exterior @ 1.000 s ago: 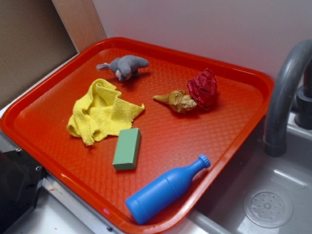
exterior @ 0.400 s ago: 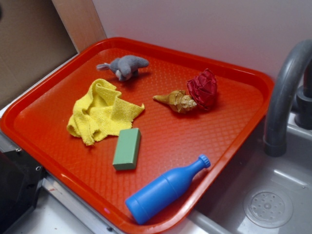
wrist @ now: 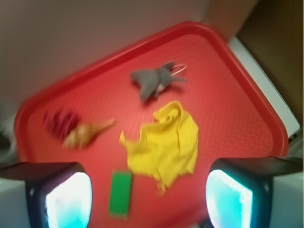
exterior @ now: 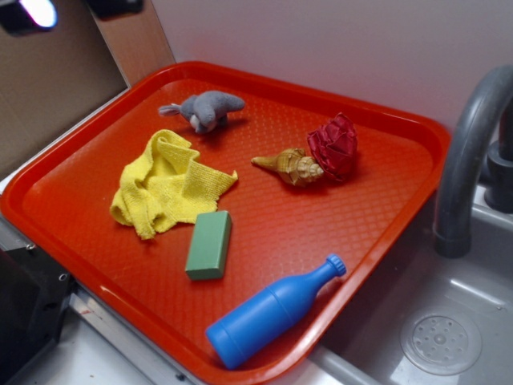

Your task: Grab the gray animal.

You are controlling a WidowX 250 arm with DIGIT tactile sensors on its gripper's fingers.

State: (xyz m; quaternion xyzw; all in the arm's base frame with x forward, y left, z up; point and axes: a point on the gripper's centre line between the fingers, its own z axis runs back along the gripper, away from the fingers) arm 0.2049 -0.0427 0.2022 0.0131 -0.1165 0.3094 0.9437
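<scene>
The gray animal (exterior: 206, 109) lies on its side at the far end of the red tray (exterior: 385, 216), near the tray's back rim, apart from everything else on it. In the wrist view it (wrist: 154, 81) sits in the upper middle of the picture, well ahead of the jaws and roughly centred between them. The gripper (wrist: 148, 192) is wide open and holds nothing; its two fingers (wrist: 61, 192) frame the bottom corners of that view, high above the tray. In the exterior view only a blurred part of the gripper (exterior: 32, 11) shows at the top left corner, well apart from the animal.

Just beside the animal, toward the tray's middle, lies a crumpled yellow cloth (exterior: 167, 186). A green block (exterior: 209, 245) rests near the cloth's lower edge. A tan shell-shaped toy (exterior: 290, 166) touches a red woven ball (exterior: 333, 146) on the right. A blue bottle (exterior: 268, 314) lies on its side near the front rim.
</scene>
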